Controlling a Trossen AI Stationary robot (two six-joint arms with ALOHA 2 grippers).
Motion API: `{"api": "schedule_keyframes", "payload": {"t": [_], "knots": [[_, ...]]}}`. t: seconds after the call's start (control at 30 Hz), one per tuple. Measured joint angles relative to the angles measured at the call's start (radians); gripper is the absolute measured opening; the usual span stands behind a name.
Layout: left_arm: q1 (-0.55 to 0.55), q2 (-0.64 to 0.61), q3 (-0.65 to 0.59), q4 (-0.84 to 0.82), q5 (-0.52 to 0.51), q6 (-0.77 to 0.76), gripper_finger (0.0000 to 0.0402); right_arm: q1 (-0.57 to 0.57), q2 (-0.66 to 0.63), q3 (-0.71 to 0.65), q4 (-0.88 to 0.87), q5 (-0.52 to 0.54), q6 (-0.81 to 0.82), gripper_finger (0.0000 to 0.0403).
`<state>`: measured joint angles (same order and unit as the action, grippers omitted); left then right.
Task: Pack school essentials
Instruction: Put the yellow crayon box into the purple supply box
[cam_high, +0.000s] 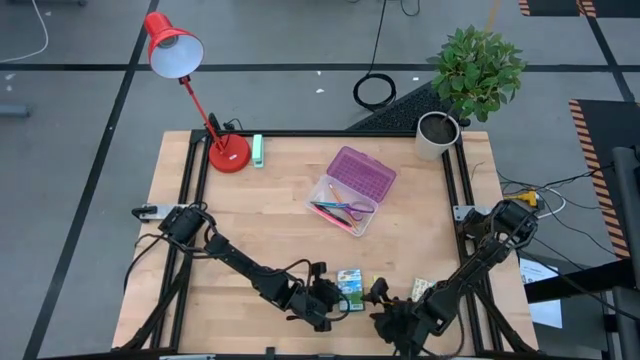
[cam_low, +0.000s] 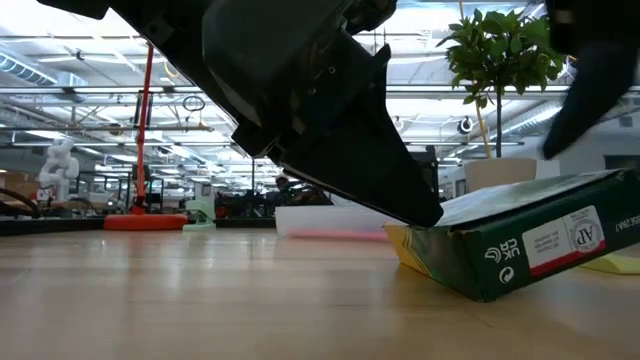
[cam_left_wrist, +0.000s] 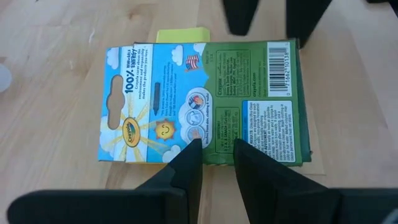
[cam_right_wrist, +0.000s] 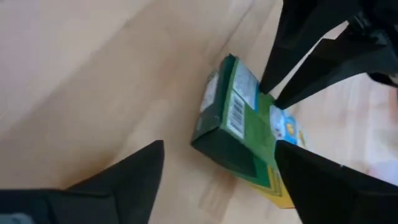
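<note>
Left wrist view showed the crayon box (cam_left_wrist: 205, 102) lying printed side up on the wooden table (cam_left_wrist: 50, 93), its long axis running crosswise to my left fingers (cam_left_wrist: 186, 165), blue-and-yellow flap end one way, green barcode end the other. Low down, it sat tilted, one long edge raised off the wood. It lay near the table's front edge, well apart from the clear case (cam_high: 350, 190) with pens and scissors at the middle.

My left gripper (cam_left_wrist: 211, 155) reached in low from the left, fingers nearly together, tips at the box's near edge; whether they pinched it I could not tell. My right gripper (cam_right_wrist: 217, 171) hung just beside the box on the other side, fingers spread wide and holding nothing.
</note>
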<state>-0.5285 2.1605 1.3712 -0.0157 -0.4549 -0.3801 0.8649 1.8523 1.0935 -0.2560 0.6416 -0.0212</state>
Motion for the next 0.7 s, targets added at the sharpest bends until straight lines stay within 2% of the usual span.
{"api": "schedule_keyframes", "payload": {"t": [0.17,0.7], "knots": [[0.000,0.000,0.000,-0.018,-0.001,0.000,0.0093,-0.033,0.000,0.000,0.001,-0.015,-0.151,0.0328],[0.001,0.001,-0.001,-0.023,0.001,0.006,0.0093,-0.091,0.000,0.000,0.037,-0.041,-0.532,0.0314]]}}
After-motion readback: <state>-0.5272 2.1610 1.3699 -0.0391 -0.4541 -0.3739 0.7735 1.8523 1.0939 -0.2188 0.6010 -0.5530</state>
